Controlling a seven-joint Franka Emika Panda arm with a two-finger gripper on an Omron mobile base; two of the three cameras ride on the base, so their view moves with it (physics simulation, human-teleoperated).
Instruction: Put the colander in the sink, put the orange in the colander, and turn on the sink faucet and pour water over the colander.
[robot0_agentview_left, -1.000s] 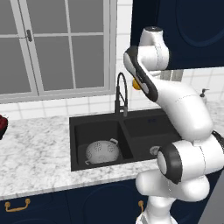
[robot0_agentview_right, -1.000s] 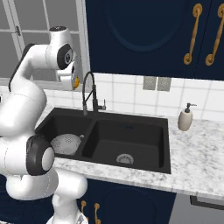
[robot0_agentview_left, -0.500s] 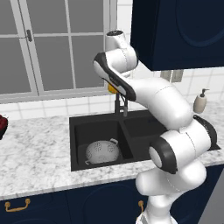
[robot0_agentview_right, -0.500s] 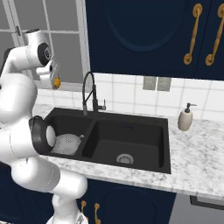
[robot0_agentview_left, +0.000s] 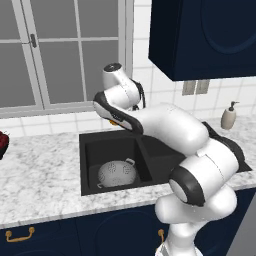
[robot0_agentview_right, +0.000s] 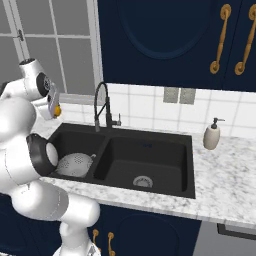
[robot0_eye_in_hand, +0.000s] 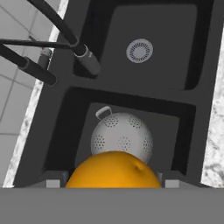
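The silver-grey colander (robot0_agentview_left: 116, 173) (robot0_agentview_right: 75, 164) (robot0_eye_in_hand: 122, 136) lies in the left basin of the black sink (robot0_agentview_left: 87, 145) (robot0_agentview_right: 150, 145) (robot0_eye_in_hand: 192, 109). The orange (robot0_eye_in_hand: 113, 170) (robot0_agentview_right: 58, 110) (robot0_agentview_left: 114, 121) sits between the fingers of my gripper (robot0_eye_in_hand: 113, 181) (robot0_agentview_left: 114, 119) (robot0_agentview_right: 56, 108), which is shut on it. The hand hangs high above the left basin, and the hand view looks down past the orange onto the colander. The black gooseneck faucet (robot0_agentview_right: 102, 106) (robot0_eye_in_hand: 65, 33) stands behind the divider between the basins; in the left base view my arm hides it.
A beige soap dispenser (robot0_agentview_left: 229, 116) (robot0_agentview_right: 212, 136) stands on the marble counter right of the sink. A dark red bowl (robot0_agentview_left: 2, 142) sits at the counter's far left. The right basin holds a silver drain (robot0_agentview_right: 142, 181) (robot0_eye_in_hand: 140, 50). A window lies behind the counter.
My hand has swung left and down with the orange, from beside the faucet to above the left basin. The colander has stayed put.
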